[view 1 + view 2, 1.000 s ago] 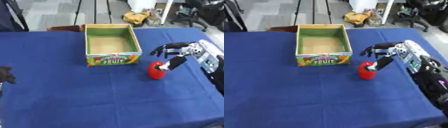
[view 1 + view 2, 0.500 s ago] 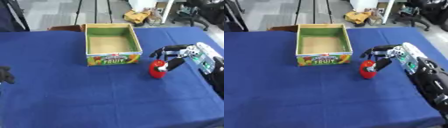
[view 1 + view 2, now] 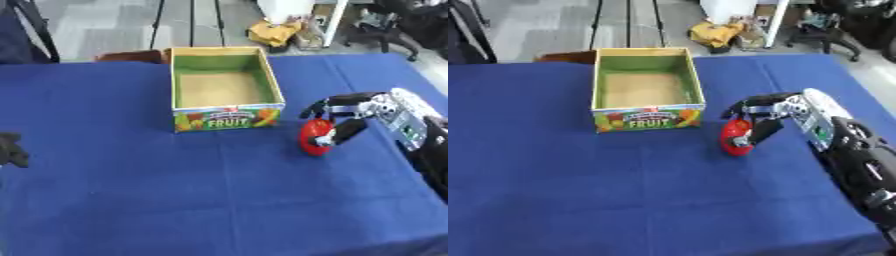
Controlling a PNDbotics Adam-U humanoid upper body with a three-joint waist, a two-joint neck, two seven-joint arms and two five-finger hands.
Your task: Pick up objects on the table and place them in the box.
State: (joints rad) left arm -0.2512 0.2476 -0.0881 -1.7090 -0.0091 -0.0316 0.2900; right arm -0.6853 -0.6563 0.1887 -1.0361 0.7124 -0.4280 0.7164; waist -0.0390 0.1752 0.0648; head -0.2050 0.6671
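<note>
A red round fruit (image 3: 311, 141) stands on the blue table (image 3: 175, 200), just right of the box's front corner. My right hand (image 3: 374, 107) comes in from the right. Its fingers (image 3: 325, 103) arch over the fruit's top and its thumb lies against the fruit's right side, so the hand is curled round it. The box (image 3: 227, 119) is an open cardboard carton with green inner walls, a bare brown floor and a "FRUIT" label on its front; nothing lies in it. My left hand (image 3: 10, 150) shows only as a dark shape at the left edge.
A brown object (image 3: 131, 56) lies at the table's far edge behind the box. Beyond it are grey floor, tripod legs, a yellow bundle (image 3: 273, 32) and an office chair. The table's front edge runs along the bottom right.
My right hand has sunk and drawn in on the red fruit, and its thumb now rests against it. The fruit, the box and my left hand have stayed in place.
</note>
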